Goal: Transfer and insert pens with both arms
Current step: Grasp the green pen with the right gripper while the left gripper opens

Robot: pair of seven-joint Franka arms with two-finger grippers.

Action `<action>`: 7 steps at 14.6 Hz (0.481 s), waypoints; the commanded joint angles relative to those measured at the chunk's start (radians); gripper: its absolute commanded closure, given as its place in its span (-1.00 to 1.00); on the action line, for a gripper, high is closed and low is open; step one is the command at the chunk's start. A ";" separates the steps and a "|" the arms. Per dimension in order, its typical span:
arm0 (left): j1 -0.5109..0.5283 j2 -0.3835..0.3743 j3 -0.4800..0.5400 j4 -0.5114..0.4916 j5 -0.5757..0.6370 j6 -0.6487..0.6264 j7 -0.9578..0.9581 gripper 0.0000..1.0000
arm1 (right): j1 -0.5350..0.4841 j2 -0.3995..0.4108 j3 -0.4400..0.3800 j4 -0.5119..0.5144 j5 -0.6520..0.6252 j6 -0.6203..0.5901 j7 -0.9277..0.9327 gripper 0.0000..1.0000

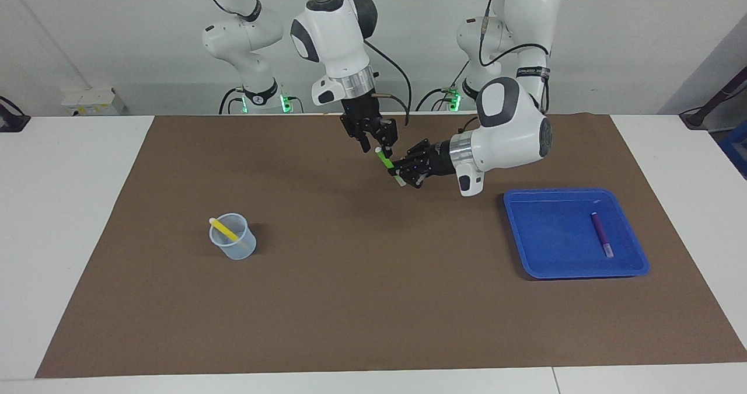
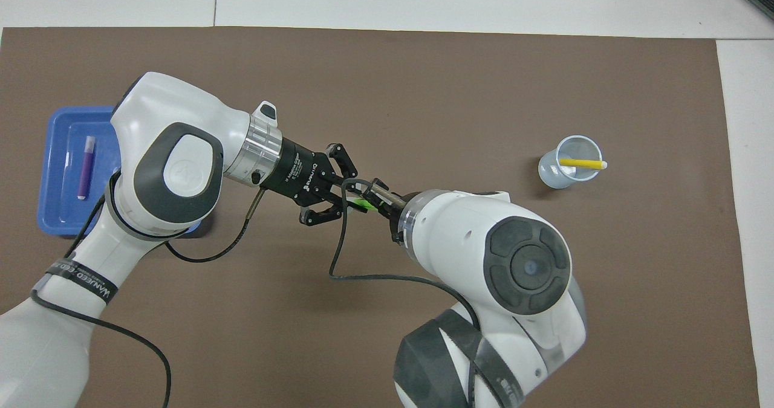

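Spreading over most of the white table (image 1: pixel 76 207): a brown mat (image 1: pixel 350 300). Reaching in above the mat's middle: the left arm (image 1: pixel 508 131), wrist turned sideways, and the right arm (image 1: pixel 330 32), wrist pointing down. Lying toward the left arm's end: a blue tray (image 1: pixel 525 260). Standing toward the right arm's end: a clear cup (image 1: pixel 236 249).

Clamping tight on the lower part of the green pen (image 1: pixel 384 159), up in the air over the mat's middle: the left tool (image 1: pixel 401 174). Hanging just above it, fingers partly apart and straddling the pen's top end, not visibly pinching: the right tool (image 1: pixel 376 146).

Judging the step in hand: passing the green pen from left tool to right. Calling next for a firm pinch by the right tool, then a release by the left, then carrying to the cup.

Slanting steeply, long axis running between the two tools: the green pen, green body pointing up into the right tool, pale end poking out just under the left tool.

Leaning inside the cup, pale end up over the rim: the yellow pen (image 1: pixel 224 229). Lying flat in the tray, waiting: the purple pen (image 1: pixel 600 233).
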 commanded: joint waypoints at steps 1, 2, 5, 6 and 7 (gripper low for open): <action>-0.010 -0.036 0.010 -0.036 -0.017 0.006 -0.014 1.00 | -0.014 0.000 0.009 -0.010 -0.018 0.025 -0.025 -0.30; -0.010 -0.041 0.010 -0.034 -0.014 0.006 -0.023 1.00 | -0.014 0.000 0.009 -0.010 -0.018 0.025 -0.026 -0.27; -0.006 -0.044 0.010 -0.033 -0.013 0.006 -0.025 1.00 | -0.016 0.001 0.009 -0.008 -0.018 0.025 -0.026 -0.13; -0.007 -0.044 0.013 -0.031 -0.013 0.006 -0.025 1.00 | -0.016 0.001 0.009 -0.008 -0.018 0.025 -0.026 -0.06; -0.007 -0.044 0.010 -0.030 -0.013 0.006 -0.025 1.00 | -0.016 0.004 0.009 -0.005 -0.016 0.025 -0.025 0.02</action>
